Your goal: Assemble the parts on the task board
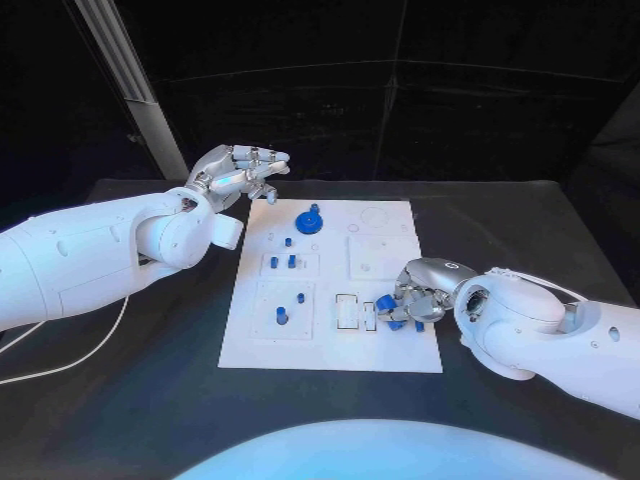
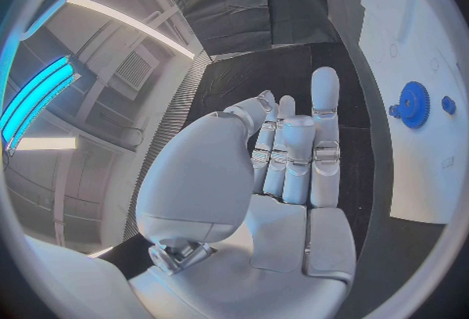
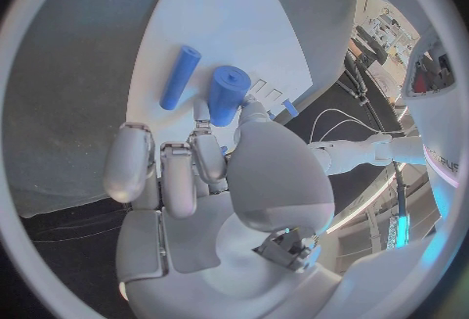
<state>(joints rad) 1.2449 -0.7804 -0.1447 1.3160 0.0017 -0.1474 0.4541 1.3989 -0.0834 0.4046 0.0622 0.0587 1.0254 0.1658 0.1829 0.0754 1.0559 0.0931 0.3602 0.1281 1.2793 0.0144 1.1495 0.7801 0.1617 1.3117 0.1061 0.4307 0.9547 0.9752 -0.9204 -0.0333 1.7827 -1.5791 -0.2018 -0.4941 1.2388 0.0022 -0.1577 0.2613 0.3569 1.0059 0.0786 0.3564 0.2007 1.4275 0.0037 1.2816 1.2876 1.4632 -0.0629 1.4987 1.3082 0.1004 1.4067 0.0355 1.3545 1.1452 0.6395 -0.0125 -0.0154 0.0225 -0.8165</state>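
Status on the white board [image 1: 382, 345]: we're judging it partly done. A blue gear [image 1: 310, 222] is sitting at the far end of the board, and small blue pegs [image 1: 283, 262] are standing in the middle section, with another peg [image 1: 281, 316] nearer us. We can't tell from here which of these are fully seated. At least two loose pieces are still waiting at the near right corner, so assembly is not finished.

Right hand [image 1: 411, 298] is working at that near right corner, palm down over the board edge. In the right wrist view we're seeing it gripping a thick blue cylinder [image 3: 229, 94] between thumb and fingers [image 3: 204, 153], with the cylinder's end pointing out over the board. A thinner blue rod [image 3: 180, 77] is lying flat on the board just beside it, apart from the hand. Slots [image 1: 352, 313] are sitting just to the left of the hand, likely where these pieces are going.

Left hand [image 1: 238, 173] is hovering off the far left corner of the board, raised above the table [image 1: 147, 400]. Fingers are stretched out, only slightly bent, holding nothing; the left wrist view is showing the same, with the gear well off to the side.
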